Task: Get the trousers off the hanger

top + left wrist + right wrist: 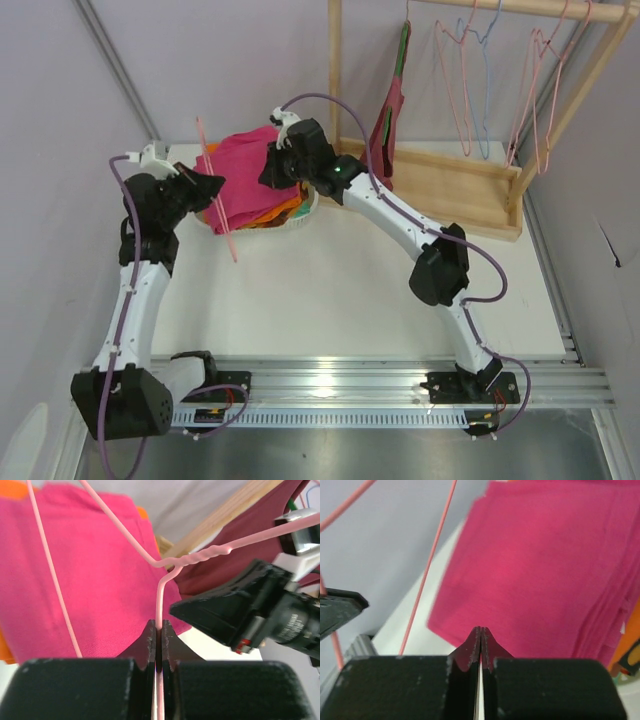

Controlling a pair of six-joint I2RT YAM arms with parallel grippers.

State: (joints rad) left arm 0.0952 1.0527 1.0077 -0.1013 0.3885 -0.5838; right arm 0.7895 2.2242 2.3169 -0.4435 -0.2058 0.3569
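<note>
The magenta trousers (243,168) lie flat on top of a pile at the back left of the table. They fill much of the left wrist view (90,580) and the right wrist view (545,565). The thin pink hanger (218,205) stands edge-on just left of them, and my left gripper (216,186) is shut on its wire (159,605) below the twisted neck. My right gripper (270,176) hovers over the trousers' right side, its jaws shut with nothing between them (481,632). In the right wrist view, bare table shows between the hanger wire (427,570) and the trousers.
Under the trousers, an orange cloth (283,210) lies in a white basket (305,215). A wooden rack (450,180) at the back right carries a maroon garment (385,135) on a green hanger, a light-blue hanger (486,60) and pink hangers (455,90).
</note>
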